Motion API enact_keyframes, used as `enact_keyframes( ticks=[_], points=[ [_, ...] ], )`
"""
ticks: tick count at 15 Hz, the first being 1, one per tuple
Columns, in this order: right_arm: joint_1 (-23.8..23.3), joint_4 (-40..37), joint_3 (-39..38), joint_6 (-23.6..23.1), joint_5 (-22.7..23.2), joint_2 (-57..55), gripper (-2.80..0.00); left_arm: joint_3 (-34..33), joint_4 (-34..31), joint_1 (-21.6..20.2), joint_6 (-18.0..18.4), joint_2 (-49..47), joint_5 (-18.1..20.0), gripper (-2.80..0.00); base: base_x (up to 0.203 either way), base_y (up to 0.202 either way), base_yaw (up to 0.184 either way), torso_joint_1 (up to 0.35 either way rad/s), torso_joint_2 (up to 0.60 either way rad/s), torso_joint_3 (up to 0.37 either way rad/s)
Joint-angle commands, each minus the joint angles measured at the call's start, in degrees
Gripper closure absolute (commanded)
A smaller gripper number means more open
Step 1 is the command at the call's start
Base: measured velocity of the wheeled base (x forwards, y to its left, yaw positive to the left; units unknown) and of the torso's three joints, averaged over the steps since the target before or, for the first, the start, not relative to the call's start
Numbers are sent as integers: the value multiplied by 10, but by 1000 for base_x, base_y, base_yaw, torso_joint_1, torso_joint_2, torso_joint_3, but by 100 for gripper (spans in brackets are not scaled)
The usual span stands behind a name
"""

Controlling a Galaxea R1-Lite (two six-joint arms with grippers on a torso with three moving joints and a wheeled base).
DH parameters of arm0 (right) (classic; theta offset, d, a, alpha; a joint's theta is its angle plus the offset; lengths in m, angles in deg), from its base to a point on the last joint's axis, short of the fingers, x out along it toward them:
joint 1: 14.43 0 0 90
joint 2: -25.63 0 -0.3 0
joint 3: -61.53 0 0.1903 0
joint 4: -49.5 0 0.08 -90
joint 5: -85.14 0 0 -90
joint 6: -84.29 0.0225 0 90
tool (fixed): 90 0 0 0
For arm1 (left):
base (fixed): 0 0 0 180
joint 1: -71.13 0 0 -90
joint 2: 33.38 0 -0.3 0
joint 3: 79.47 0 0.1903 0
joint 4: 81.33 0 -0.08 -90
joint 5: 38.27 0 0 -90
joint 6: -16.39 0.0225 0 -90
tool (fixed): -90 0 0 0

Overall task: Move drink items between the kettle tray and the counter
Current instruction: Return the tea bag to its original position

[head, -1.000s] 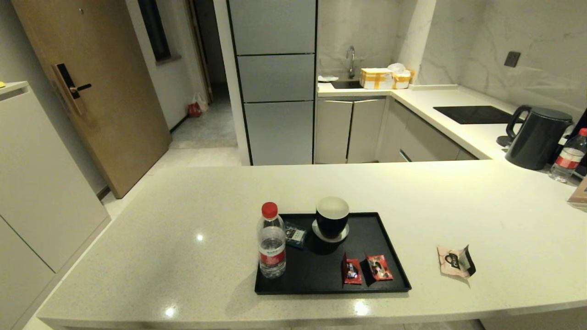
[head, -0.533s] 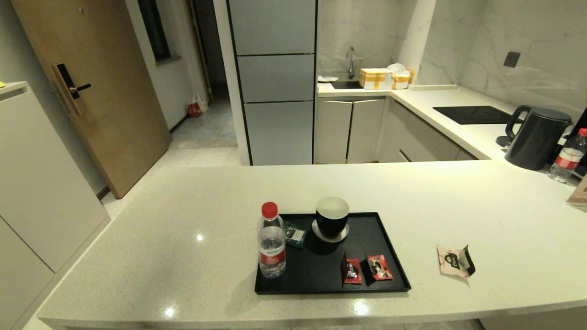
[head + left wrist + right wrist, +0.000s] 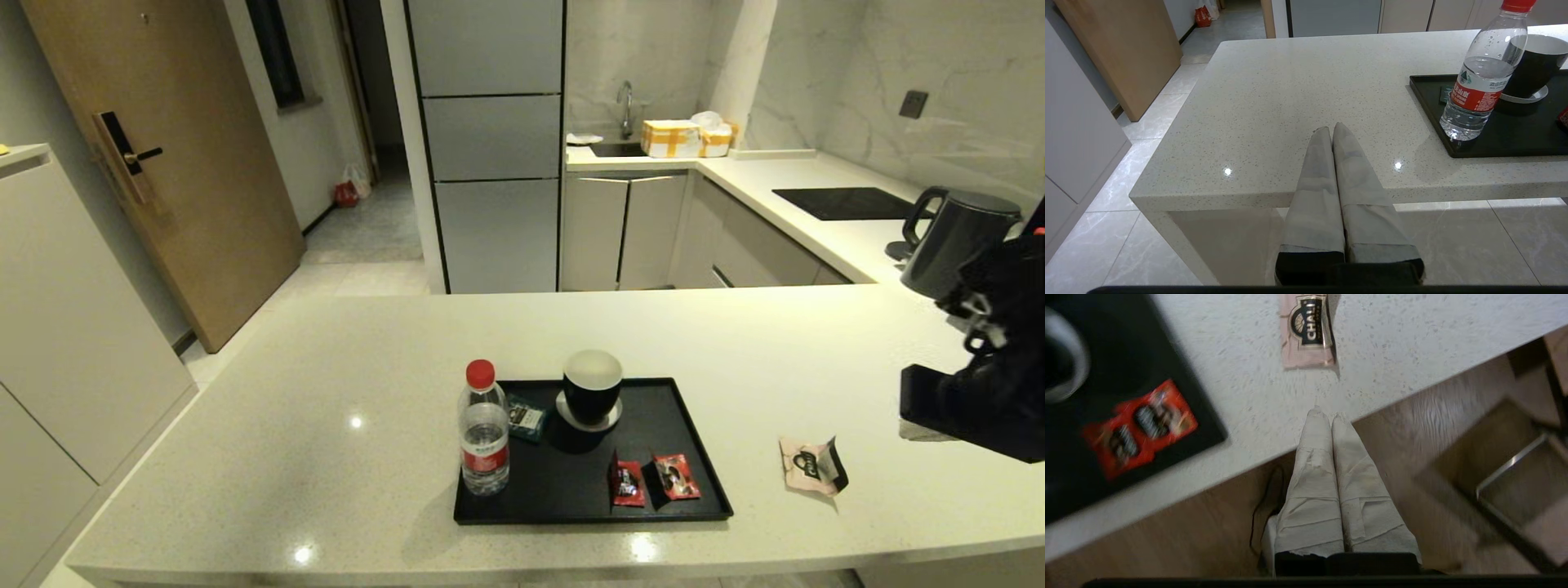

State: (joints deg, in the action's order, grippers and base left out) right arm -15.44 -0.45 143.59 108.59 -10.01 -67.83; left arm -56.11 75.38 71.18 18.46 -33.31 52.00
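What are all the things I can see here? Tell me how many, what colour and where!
water bottle: one, clear with red cap and label, upright at the tray's left edge
tray: one, black, on the counter's near middle
counter: one, off-white speckled
cup: one, black with white inside, on a saucer at the tray's back
red sachets: two, front right of the tray
dark packet: one, on the tray behind the bottle
beige sachet: one, black logo, on the counter right of the tray
kettle: one, black, far right
hob: one, black, back counter
left gripper: shut, at the counter's left corner
right gripper: shut, near the beige sachet
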Motion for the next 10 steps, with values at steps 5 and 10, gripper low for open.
enact_keyframes(
  ticks=[5,10],
  points=[
    [-12,-11,91,61,-5,-247,0,0,0,0,0,-1,0,0,0,0,0,0,0,0],
    [-32,-9,107,72,-6,-267,-280,0,0,0,0,-1,0,0,0,0,0,0,0,0]
  ],
)
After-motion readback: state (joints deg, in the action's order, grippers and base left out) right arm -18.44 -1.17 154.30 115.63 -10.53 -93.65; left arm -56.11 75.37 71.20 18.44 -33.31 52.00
